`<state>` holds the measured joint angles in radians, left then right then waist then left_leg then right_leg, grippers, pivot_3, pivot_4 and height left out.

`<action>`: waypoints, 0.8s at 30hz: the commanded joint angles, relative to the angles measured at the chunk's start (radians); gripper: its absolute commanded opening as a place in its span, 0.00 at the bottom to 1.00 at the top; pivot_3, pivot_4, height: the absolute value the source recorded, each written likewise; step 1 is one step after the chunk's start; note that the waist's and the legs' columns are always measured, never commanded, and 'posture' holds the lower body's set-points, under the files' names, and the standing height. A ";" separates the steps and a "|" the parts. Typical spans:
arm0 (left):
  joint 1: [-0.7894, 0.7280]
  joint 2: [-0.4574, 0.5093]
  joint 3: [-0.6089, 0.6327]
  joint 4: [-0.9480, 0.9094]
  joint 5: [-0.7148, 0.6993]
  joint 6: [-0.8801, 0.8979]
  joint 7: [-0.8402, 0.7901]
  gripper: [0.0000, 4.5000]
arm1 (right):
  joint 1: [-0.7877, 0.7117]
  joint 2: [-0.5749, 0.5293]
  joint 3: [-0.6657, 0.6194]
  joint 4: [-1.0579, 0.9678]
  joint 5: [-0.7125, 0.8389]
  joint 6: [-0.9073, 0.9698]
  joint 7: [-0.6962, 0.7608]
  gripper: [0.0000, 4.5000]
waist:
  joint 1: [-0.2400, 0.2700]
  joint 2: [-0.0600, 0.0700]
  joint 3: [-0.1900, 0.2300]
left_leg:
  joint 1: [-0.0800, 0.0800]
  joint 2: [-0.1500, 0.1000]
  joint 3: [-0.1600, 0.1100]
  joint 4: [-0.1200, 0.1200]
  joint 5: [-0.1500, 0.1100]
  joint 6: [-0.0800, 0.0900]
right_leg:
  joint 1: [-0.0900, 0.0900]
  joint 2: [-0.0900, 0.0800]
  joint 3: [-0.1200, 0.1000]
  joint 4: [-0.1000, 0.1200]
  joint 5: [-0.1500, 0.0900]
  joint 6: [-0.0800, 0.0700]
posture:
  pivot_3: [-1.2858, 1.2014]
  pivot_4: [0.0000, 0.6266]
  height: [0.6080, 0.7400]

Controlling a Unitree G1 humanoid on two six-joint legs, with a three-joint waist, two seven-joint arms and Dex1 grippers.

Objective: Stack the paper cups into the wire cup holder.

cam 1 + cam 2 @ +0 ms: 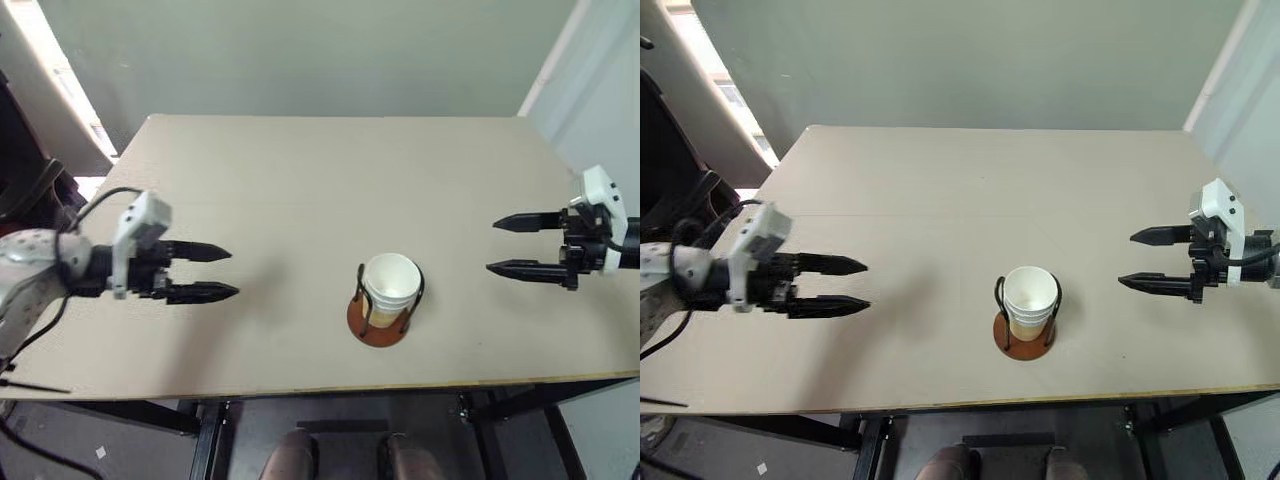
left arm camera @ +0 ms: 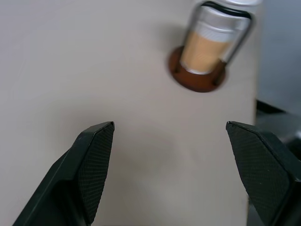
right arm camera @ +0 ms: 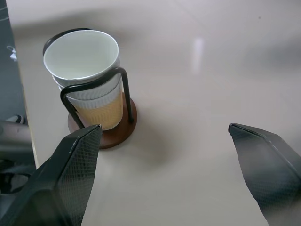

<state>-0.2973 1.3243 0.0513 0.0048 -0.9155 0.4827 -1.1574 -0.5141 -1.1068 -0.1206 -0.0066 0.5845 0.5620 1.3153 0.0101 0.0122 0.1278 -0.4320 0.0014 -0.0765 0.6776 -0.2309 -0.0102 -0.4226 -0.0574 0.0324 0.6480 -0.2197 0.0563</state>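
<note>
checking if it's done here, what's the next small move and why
Probably just keep both arms back and stop. The cups sit nested upright in the holder, between its wire loops, and no loose cup lies on the table. The left gripper and right gripper are open, holding nothing, one on either side of the holder and apart from it.

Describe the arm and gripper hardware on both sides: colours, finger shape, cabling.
Each gripper, left gripper and right gripper, has two black, tapered, pointed fingers; the wrist views show a cross-hatched texture on the pads. A white angular block sits on top of each wrist. The left forearm is silver-grey with loose black cables; a black cable runs from the right wrist.
</note>
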 commanded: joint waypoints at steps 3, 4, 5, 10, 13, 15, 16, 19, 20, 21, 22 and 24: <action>0.132 -0.007 0.288 -0.040 0.046 0.060 0.028 0.90 | 0.001 0.002 -0.023 -0.034 0.009 0.014 0.011 1.00 | -0.001 0.000 0.000 | 0.006 0.001 -0.001 -0.011 0.002 0.002 | 0.001 0.001 0.000 0.001 0.000 -0.007 | 0.52 0.24 1.00; 0.149 -0.013 0.318 -0.037 0.059 0.065 0.026 0.90 | 0.005 -0.003 -0.028 -0.033 0.008 0.015 0.015 1.00 | 0.000 0.000 0.000 | 0.007 0.001 -0.001 -0.014 0.003 0.003 | 0.000 0.001 -0.001 0.001 0.001 -0.008 | 0.52 0.24 1.00; 0.166 -0.019 0.346 -0.038 0.072 0.069 0.022 0.90 | 0.005 -0.008 -0.033 -0.029 0.008 0.016 0.018 1.00 | 0.000 0.000 0.000 | 0.008 0.001 -0.002 -0.015 0.004 0.001 | 0.000 0.001 -0.001 0.002 0.001 -0.010 | 0.52 0.24 1.00; 0.219 -0.059 0.431 -0.062 0.119 0.094 0.024 0.90 | 0.002 -0.015 -0.036 -0.024 0.000 0.017 0.018 1.00 | -0.003 0.000 0.000 | 0.011 0.002 -0.002 -0.017 0.004 -0.001 | -0.001 0.001 -0.001 0.007 -0.001 -0.014 | 0.52 0.24 1.00; 0.237 -0.084 0.463 -0.082 0.137 0.110 0.030 0.90 | 0.001 -0.010 -0.031 -0.027 0.001 0.022 0.012 1.00 | -0.003 -0.001 0.000 | 0.011 0.002 -0.002 -0.017 0.003 -0.002 | -0.001 0.002 -0.001 0.008 -0.002 -0.015 | 0.52 0.24 1.00; 0.243 -0.096 0.479 -0.094 0.146 0.121 0.032 0.90 | 0.001 -0.009 -0.029 -0.030 0.003 0.028 0.012 1.00 | -0.003 -0.001 0.000 | 0.011 0.002 -0.002 -0.017 0.003 -0.002 | -0.001 0.002 -0.001 0.008 -0.002 -0.015 | 0.52 0.24 1.00; 0.245 -0.101 0.485 -0.099 0.151 0.126 0.034 0.90 | 0.001 -0.008 -0.027 -0.031 0.003 0.029 0.013 1.00 | -0.003 -0.001 0.000 | 0.011 0.002 -0.002 -0.017 0.003 -0.002 | -0.001 0.002 -0.001 0.008 -0.002 -0.015 | 0.52 0.24 1.00; 0.259 -0.118 0.502 -0.115 0.162 0.140 0.036 0.90 | -0.003 -0.005 -0.022 -0.032 0.001 0.034 0.014 1.00 | -0.003 -0.001 0.000 | 0.011 0.002 -0.002 -0.017 0.002 -0.003 | -0.001 0.001 -0.001 0.008 -0.002 -0.016 | 0.52 0.24 1.00; 0.260 -0.122 0.504 -0.120 0.165 0.145 0.036 0.90 | -0.007 -0.004 -0.019 -0.029 -0.001 0.035 0.015 1.00 | -0.003 -0.001 0.000 | 0.011 0.002 -0.002 -0.017 0.001 -0.003 | -0.001 0.001 -0.001 0.008 -0.003 -0.016 | 0.52 0.24 1.00; 0.263 -0.127 0.508 -0.127 0.168 0.150 0.037 0.90 | -0.009 -0.004 -0.015 -0.028 -0.002 0.036 0.017 1.00 | -0.003 -0.001 0.000 | 0.011 0.002 -0.002 -0.017 0.001 -0.003 | -0.001 0.001 -0.001 0.008 -0.003 -0.016 | 0.52 0.24 1.00; 0.264 -0.131 0.510 -0.132 0.169 0.156 0.037 0.90 | -0.011 -0.004 -0.012 -0.026 -0.003 0.036 0.019 1.00 | -0.003 -0.001 0.000 | 0.011 0.002 -0.002 -0.017 0.001 -0.004 | -0.002 0.002 -0.001 0.008 -0.003 -0.016 | 0.52 0.24 1.00; 0.273 -0.138 0.517 -0.145 0.172 0.167 0.035 0.90 | -0.012 -0.004 -0.006 -0.024 -0.006 0.038 0.021 1.00 | -0.003 -0.001 0.000 | 0.011 0.002 -0.003 -0.018 0.001 -0.004 | -0.002 0.002 -0.002 0.008 -0.003 -0.016 | 0.52 0.24 1.00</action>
<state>-0.0257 1.1866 0.5172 -0.1094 -0.7506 0.6408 -1.1250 -0.5050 -1.1033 -0.1105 -0.0157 0.5829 0.5993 1.3329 0.0073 0.0114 0.1276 -0.4208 0.0033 -0.0793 0.6600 -0.2305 -0.0142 -0.4242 -0.0559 0.0308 0.6560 -0.2224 0.0400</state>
